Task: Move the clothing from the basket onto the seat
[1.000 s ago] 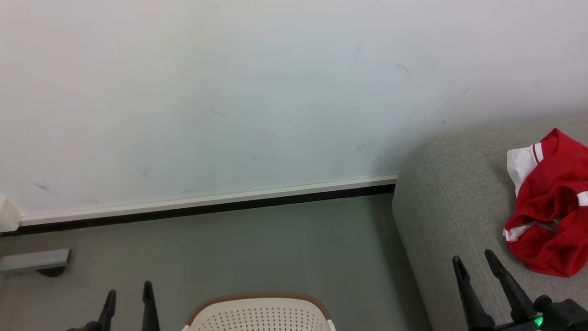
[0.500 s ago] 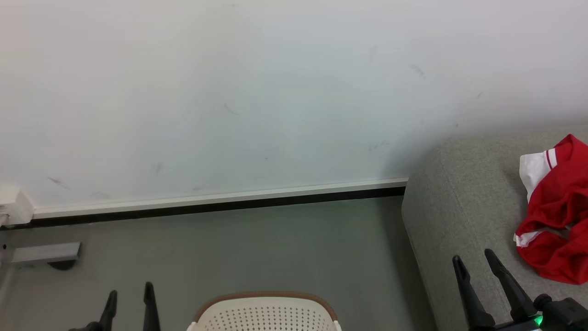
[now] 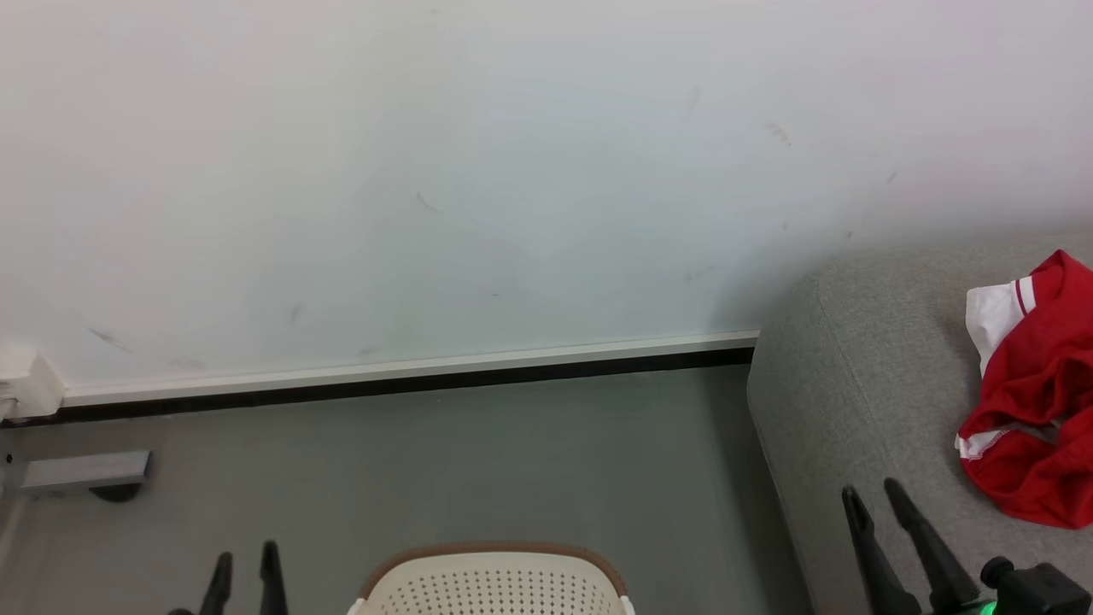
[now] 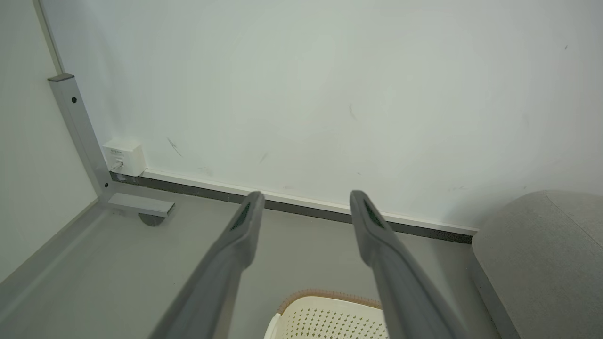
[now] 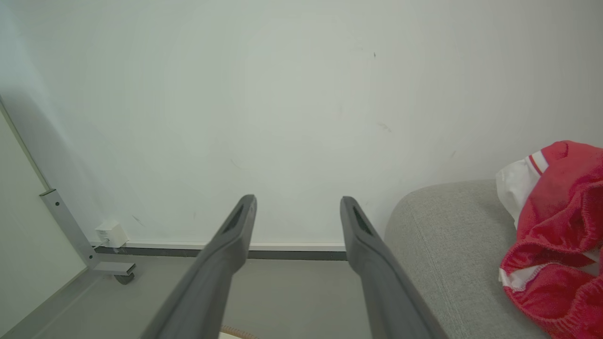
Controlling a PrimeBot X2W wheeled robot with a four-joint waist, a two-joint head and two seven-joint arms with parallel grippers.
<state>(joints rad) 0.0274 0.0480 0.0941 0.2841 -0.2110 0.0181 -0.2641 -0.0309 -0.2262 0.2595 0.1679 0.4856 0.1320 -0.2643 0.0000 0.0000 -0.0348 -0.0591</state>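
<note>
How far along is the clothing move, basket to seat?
Done: the clothing lies bunched on the seat, apart from both grippers.
In hand: nothing. The left gripper and the right gripper are open and empty, the right one in front of the seat's near edge.
Left: probably nothing, but the basket is cut off by the frame edge, so its inside can't be checked.
</note>
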